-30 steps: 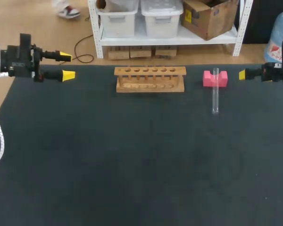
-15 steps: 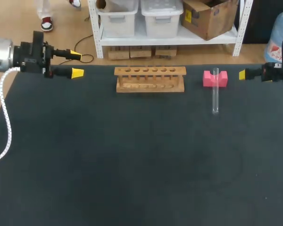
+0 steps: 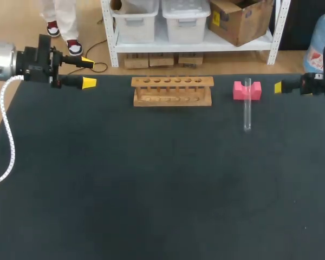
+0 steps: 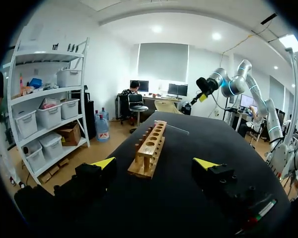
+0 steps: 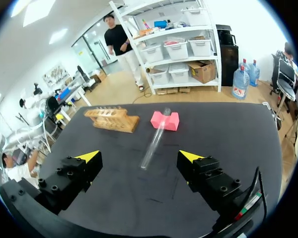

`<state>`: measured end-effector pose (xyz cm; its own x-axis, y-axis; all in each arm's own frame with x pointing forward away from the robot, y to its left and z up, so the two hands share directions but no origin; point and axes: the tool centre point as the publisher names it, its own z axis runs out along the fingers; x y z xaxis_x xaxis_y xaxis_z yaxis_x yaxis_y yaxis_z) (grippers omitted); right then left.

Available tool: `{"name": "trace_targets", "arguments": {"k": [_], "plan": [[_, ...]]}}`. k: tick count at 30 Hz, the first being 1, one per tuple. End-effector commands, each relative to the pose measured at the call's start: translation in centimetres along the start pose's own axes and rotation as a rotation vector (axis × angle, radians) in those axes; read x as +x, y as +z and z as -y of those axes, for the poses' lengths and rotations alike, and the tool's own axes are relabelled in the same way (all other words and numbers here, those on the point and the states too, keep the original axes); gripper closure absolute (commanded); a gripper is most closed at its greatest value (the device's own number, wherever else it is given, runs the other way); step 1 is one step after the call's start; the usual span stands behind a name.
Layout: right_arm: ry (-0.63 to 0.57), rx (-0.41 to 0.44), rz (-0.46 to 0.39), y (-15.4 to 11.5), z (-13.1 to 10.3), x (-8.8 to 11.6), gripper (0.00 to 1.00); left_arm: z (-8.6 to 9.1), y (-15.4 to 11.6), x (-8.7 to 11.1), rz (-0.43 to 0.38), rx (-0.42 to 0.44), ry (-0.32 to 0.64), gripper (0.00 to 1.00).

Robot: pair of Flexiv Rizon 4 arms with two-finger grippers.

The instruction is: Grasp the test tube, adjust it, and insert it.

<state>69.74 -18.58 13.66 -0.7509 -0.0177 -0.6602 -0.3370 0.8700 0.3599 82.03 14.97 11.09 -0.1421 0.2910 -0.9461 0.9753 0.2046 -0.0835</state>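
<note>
**Left arm has edged in; tube untouched**

The left claw [image 3: 88, 72] has shifted a little toward the rack [image 3: 172, 91] over the past second, most of that in the first half; since then it has barely moved. It hangs over the far left corner of the tabletop [image 3: 151, 179], well apart from the rack, fingers spread wide and holding nothing; in its wrist view the rack stands ahead of it, between the lines of its two tips.

The right claw [image 5: 139, 157] has not stirred; it waits at the far right edge, also wide open and empty. The tube [image 3: 247, 105] lies where it was, one end propped in the notch of the pink block [image 3: 246, 90], the other resting on the tabletop toward the robot. In the right wrist view it lies ahead of the claw and roughly in line with the gap between the fingers, not touching either.

For the task this means nothing is yet begun in earnest: no grasp, no adjusting, no insertion. The right arm looks the better placed for the pick, being near the tube and facing it. The left arm's small advance seems to ready it near the rack, perhaps for a handover or for steadying.
</note>
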Motion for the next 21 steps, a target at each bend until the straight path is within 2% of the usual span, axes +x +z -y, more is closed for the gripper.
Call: {"name": "trace_targets", "arguments": {"k": [1,3,9,15,21], "plan": [[-0.049,0.230,-0.112,0.9,0.6,-0.8,0.00,0.0,0.0,0.1,0.002,0.000,0.002,0.00],[-0.075,0.298,-0.139,1.8,1.1,-0.8,0.00,0.0,0.0,0.1,0.002,0.000,0.002,0.00],[-0.128,0.403,-0.133,4.4,2.2,-0.7,0.00,0.0,0.0,0.1,0.002,0.000,0.002,0.00],[-0.143,0.533,-0.061,5.9,2.3,-1.5,0.00,0.0,0.0,0.1,0.002,0.000,0.002,0.00],[-0.147,0.612,-0.017,7.3,1.8,-1.4,0.00,0.0,0.0,0.1,0.002,0.000,0.002,0.00]]}}
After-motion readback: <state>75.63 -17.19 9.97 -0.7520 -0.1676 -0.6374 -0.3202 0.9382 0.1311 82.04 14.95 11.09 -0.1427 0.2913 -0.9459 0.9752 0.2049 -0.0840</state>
